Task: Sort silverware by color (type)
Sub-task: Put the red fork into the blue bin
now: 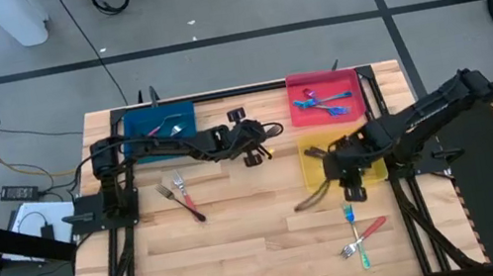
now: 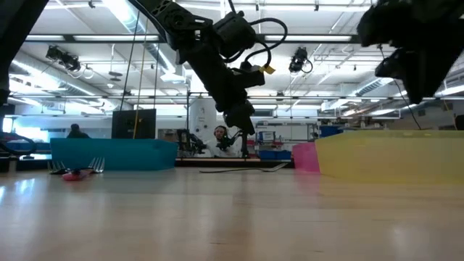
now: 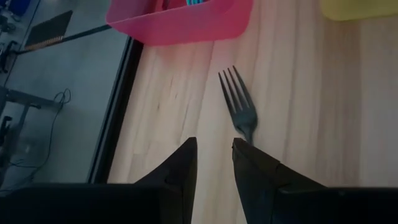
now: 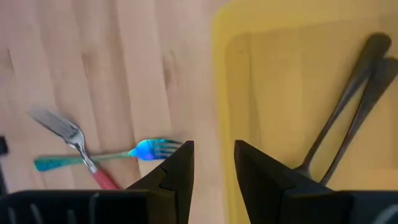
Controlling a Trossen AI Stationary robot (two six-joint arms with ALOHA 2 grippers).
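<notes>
Wooden table (image 1: 235,250) — bearing blue tray (image 1: 146,125), pink tray (image 1: 342,77), yellow tray (image 1: 313,175) and loose forks (image 1: 181,197) — slatted top.

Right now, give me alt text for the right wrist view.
The right gripper hangs open over the near wall of the yellow tray, which holds two dark grey forks. On the wooden table beside it, a blue fork crosses a red-handled fork.

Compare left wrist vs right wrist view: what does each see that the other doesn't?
Left wrist only: a dark grey fork lying on the table just ahead of the left claw, and the pink tray. Right wrist only: a teal fork crossed with a red-handled fork, plus dark utensils inside the tray. Both: the yellow tray and wooden table.
</notes>
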